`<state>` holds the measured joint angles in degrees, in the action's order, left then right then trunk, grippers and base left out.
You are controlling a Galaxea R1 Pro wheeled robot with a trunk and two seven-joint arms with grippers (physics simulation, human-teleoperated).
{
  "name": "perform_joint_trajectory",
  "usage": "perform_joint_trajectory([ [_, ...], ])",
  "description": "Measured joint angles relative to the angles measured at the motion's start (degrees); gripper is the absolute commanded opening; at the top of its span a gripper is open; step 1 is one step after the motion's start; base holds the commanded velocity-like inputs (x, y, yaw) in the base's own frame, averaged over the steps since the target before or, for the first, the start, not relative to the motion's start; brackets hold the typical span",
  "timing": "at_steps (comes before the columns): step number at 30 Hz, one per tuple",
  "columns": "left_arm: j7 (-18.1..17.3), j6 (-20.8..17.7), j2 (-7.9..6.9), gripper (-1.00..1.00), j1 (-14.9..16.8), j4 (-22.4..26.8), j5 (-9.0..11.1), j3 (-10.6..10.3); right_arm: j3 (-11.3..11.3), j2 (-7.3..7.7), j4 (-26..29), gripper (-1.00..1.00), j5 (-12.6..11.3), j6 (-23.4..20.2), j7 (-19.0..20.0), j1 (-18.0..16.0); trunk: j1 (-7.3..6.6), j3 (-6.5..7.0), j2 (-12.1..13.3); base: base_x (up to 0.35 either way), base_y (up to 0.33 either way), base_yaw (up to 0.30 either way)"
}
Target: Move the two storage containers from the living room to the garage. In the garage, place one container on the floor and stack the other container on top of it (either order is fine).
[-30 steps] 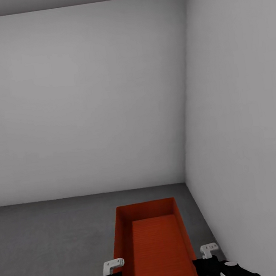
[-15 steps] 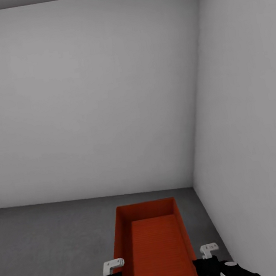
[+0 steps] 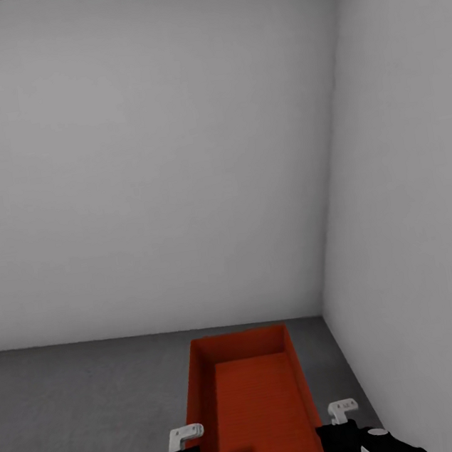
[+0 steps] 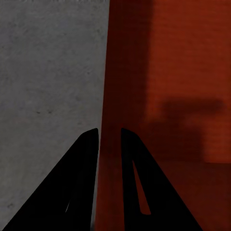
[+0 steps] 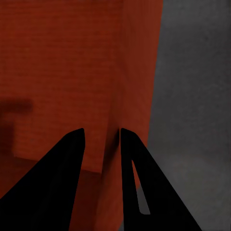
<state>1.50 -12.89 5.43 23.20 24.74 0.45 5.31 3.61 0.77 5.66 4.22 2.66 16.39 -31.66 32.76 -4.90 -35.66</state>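
Orange-red storage container [image 3: 249,402] is seen carried in front of the robot, above the dark grey concrete floor [image 3: 80,412] and close to the corner formed by two pale grey walls [image 3: 145,158]. Its long axis is pointed straight away from the robot, toward that corner. The container is held between both grippers at its near end: the left gripper [image 4: 109,137] is clamped over the container's left wall, one finger inside and one outside, and the right gripper [image 5: 102,137] is at the right wall with both fingertips on its inner side. Each arm is equally near, one on either side of the container. Only one container can be seen, and none is visible on the floor ahead, so this one is judged to be the one to be set down first, straight below the grippers.
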Motion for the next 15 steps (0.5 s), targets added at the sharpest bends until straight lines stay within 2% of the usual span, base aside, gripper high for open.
perform_joint_trajectory([
  [10, 0.0, 0.3, -0.01, -1.0, 0.0, 0.0, 0.0, -0.1, 0.0, 0.01, -0.1, -1.0, 0.0, 0.4, 0.0, 0.0, 0.0, 0.0, 0.0, 0.321, 0.0, 0.0],
  [15, 0.0, 1.0, -0.01, -1.0, 0.0, 0.0, 0.1, -0.2, 0.0, 0.02, -0.1, -1.0, -0.1, 1.1, 0.0, 0.0, 0.02, 0.0, 0.0, 0.154, 0.0, 0.0],
])
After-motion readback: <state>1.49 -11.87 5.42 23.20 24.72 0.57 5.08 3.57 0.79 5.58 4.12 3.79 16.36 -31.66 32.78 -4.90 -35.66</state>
